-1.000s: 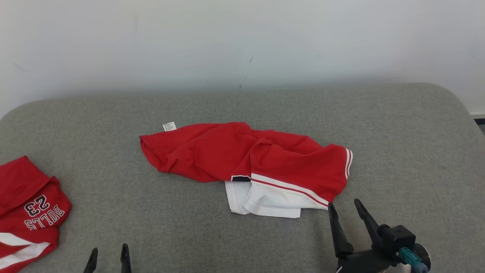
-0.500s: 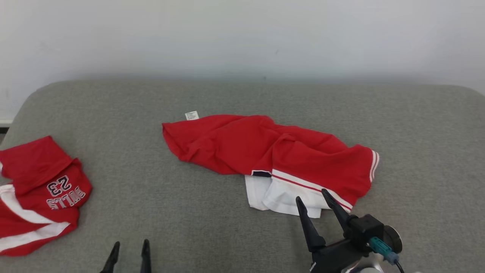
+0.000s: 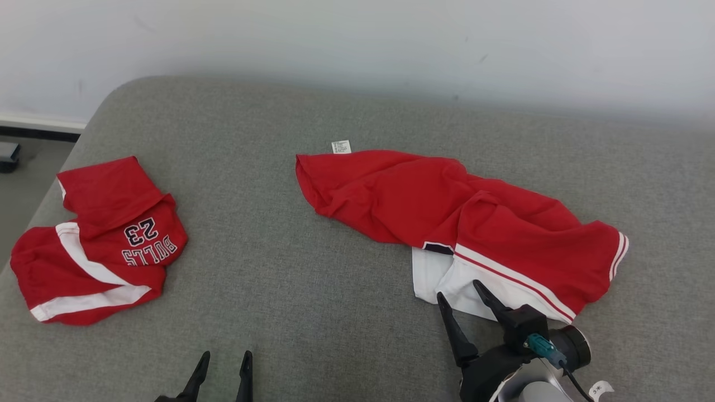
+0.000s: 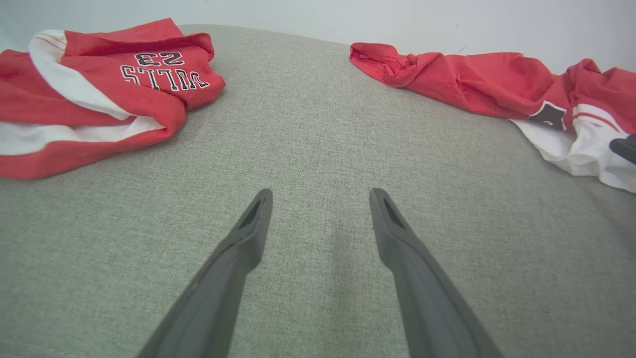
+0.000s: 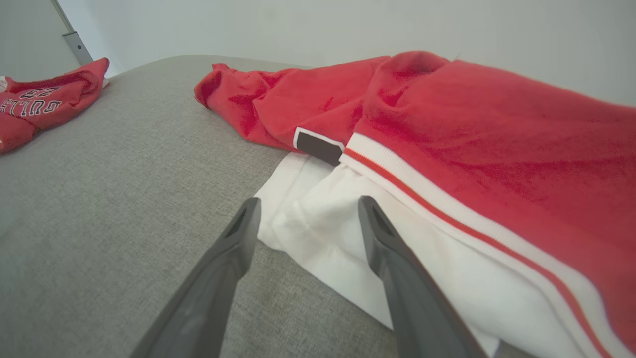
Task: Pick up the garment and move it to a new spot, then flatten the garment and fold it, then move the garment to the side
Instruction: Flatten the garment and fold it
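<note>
**Right gripper poised at the garment's white edge**

At the left of the head view, a second jersey (image 3: 106, 240), lettered BULLS 23, lies bunched and well apart from the work. At the lower left, the left gripper (image 3: 226, 354) hovers over the bare grey cushion (image 3: 313, 290) with its fingers spread and nothing between them.

From centre to right lies the garment (image 3: 447, 218), crumpled, red with a white panel along its lower edge. A small label (image 3: 341, 147) sits at its upper-left corner.

At the lower right, the right gripper (image 3: 459, 289) has its fingers spread, straddling the white corner. Whether the tips touch the cloth is hard to tell.

The step in hand appears to be the first pick-up. To do it well, the gripper should come down until the white edge sits deep between the fingers. It should then pinch both white layers rather than the top flap alone, and lift straight up, away from the other jersey.
</note>
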Motion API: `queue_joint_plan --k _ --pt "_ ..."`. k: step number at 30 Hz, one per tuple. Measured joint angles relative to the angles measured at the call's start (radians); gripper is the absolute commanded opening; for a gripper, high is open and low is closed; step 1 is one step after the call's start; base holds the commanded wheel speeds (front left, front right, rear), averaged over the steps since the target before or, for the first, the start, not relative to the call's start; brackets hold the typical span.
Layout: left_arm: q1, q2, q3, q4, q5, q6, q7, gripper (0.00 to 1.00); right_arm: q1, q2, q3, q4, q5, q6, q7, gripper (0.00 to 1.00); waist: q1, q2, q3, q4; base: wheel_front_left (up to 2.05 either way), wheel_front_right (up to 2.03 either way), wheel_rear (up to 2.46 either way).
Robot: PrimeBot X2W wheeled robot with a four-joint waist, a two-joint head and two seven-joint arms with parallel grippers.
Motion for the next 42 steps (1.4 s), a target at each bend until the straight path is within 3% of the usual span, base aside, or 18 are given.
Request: queue_joint_plan --k 8,10,12,13,17,26,34,42 --pt "-0.023 -0.001 -0.03 0.004 -0.025 0.0 0.0 1.0 -0.03 0.001 -0.028 0.043 -0.015 0.0 0.0 1.0 0.0001 0.0 0.044 0.022 0.0 0.0 0.0" --pt "-0.03 -0.002 -0.037 0.003 -0.028 0.0 0.0 1.0 -0.038 0.001 -0.031 0.045 -0.015 0.0 0.0 0.63 0.0001 0.0 0.052 0.026 0.0 0.0 0.0" --pt "-0.043 -0.001 -0.037 0.001 -0.029 0.0 0.0 1.0 -0.04 0.001 -0.036 0.046 -0.014 0.0 0.0 0.1 0.0001 0.0 0.058 0.03 0.0 0.0 0.0" --pt "-0.045 -0.002 -0.038 -0.001 -0.03 0.0 0.0 1.0 -0.04 0.001 -0.04 0.046 -0.011 0.0 0.0 0.0 0.0001 0.0 0.059 0.032 0.0 0.0 0.0" --pt "-0.043 -0.001 -0.03 -0.003 -0.03 0.0 0.0 1.0 -0.037 0.002 -0.065 0.014 0.003 0.0 0.0 0.0 0.0001 0.0 0.057 0.029 0.0 0.0 0.0" --pt "-0.041 -0.002 -0.044 -0.012 -0.041 0.0 0.0 1.0 -0.033 -0.014 -0.201 -0.194 -0.02 0.0 0.0 0.0 -0.0001 0.0 0.054 -0.003 0.0 0.0 0.0" --pt "-0.083 -0.002 -0.091 -0.013 -0.057 0.0 0.0 1.0 -0.273 -0.181 -0.226 -0.162 -0.092 0.0 0.0 0.0 0.0 0.0 0.098 -0.014 0.0 0.0 0.0" --pt "-0.136 -0.002 -0.145 -0.017 -0.082 0.0 0.0 1.0 -0.562 -0.367 -0.251 0.067 -0.202 0.0 0.007 0.0 0.0001 0.0001 0.165 0.023 0.0 0.0 0.0"
